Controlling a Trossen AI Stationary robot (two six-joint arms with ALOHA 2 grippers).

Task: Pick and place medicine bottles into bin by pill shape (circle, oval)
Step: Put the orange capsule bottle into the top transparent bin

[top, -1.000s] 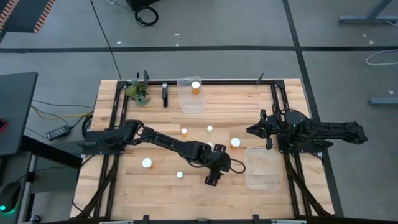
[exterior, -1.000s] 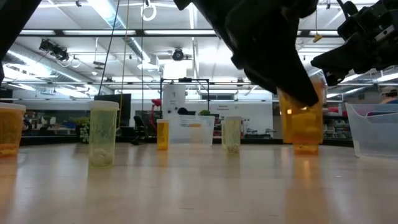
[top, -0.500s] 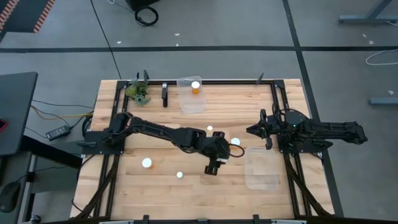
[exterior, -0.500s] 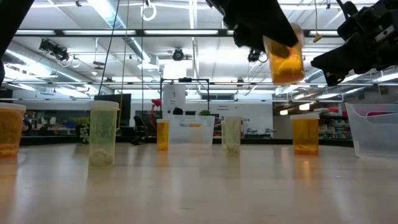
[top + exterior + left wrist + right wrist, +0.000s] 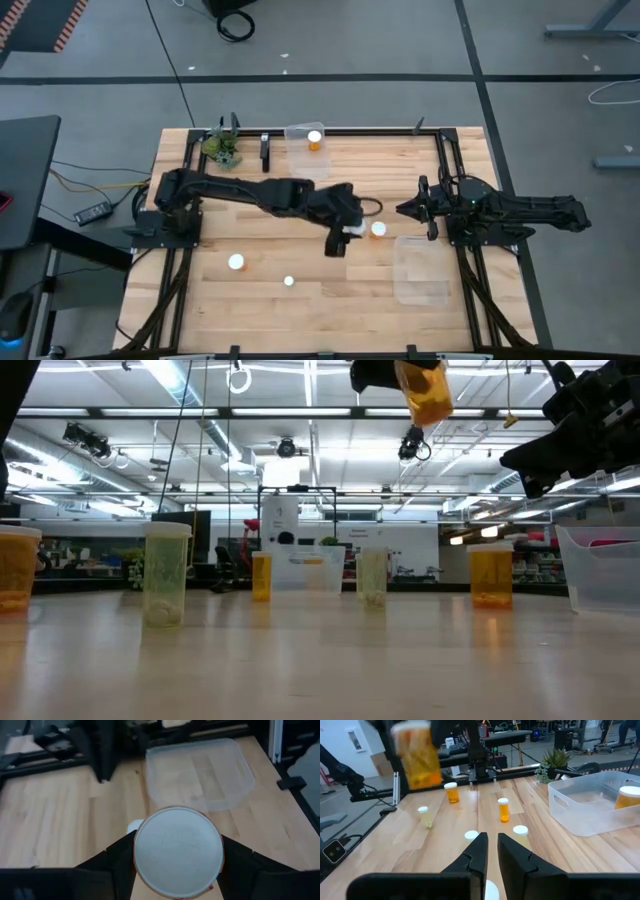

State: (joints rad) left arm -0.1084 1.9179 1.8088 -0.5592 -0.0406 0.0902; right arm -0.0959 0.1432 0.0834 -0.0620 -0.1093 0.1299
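My left gripper (image 5: 177, 870) is shut on an amber medicine bottle with a white cap (image 5: 177, 849), high above the table's middle (image 5: 425, 390); the same bottle shows in the right wrist view (image 5: 417, 760). Other medicine bottles stand upright on the wood: one to the right of the gripper (image 5: 378, 229), two toward the near left (image 5: 237, 262) (image 5: 289, 281). One more (image 5: 314, 137) stands in the clear far bin (image 5: 308, 160). My right gripper (image 5: 492, 847) waits shut at the table's right (image 5: 408, 210). My left gripper pinches the bottle between its two fingers (image 5: 117, 862), one on each side of the body just under the cap's rim (image 5: 137, 865). The fingers slant down from the table's left. The bottle is lifted clear, slightly tilted, cap up.
A second clear bin (image 5: 420, 268) lies at the near right, below and beyond the held bottle (image 5: 200, 770). A small green plant (image 5: 222, 148) stands at the far left corner. A black frame (image 5: 445, 160) runs round the table.
My left gripper has risen a good way and drawn toward the table's far edge, still shut on the bottle. The bottle has gone from table height to well above the standing bottles.
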